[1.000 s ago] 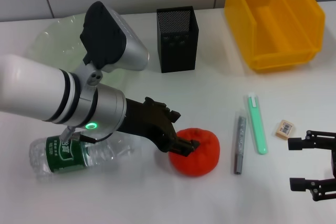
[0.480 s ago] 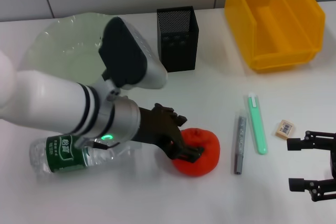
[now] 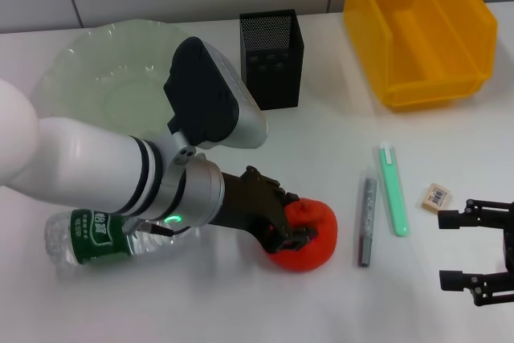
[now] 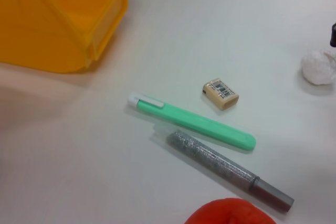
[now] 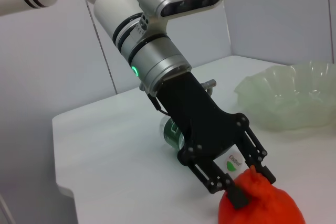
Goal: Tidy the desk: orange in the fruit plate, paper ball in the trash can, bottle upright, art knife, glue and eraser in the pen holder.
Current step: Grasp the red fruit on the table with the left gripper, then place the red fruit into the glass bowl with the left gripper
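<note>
White desk (image 3: 265,295) against a pale wall. The knobbly red-orange orange (image 3: 309,234) sits mid-desk beside the lying bottle (image 3: 104,234), between the left gripper's closing fingers. Right gripper (image 3: 458,251) parked, fingers spread.

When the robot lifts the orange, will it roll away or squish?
The orange is round, so it could roll if nudged. Its knobbly top probably gives the left gripper some purchase. It looks firm, so it likely won't squish.
</note>
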{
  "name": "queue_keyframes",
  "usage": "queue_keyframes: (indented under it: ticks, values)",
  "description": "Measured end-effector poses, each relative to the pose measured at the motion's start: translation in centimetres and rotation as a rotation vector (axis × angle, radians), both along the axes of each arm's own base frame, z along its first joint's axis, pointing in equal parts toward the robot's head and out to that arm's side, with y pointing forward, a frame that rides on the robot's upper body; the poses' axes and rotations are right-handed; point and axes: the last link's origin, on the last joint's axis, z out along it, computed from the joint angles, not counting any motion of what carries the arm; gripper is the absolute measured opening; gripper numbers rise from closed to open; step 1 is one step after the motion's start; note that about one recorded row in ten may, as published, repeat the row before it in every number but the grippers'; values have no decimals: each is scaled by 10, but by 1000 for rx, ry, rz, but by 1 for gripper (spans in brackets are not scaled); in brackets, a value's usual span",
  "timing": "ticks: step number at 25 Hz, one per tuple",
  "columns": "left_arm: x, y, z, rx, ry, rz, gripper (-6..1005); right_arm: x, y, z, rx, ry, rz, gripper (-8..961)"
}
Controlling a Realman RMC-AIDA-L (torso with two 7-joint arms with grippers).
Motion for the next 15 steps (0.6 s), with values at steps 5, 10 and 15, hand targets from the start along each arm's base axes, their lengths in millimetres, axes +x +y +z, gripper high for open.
queue_keyframes:
  ticks: [5,10,15]
  values:
    - [1,0,0,-2,-7,9,467,0,0,0,0,1,0,839]
    - [1,0,0,-3,-10,10,238,0,-1,-1,-1,3,-1,839]
    - [6,-2,4,-8,-49,16,211,0,-1,-2,2,2,3,840]
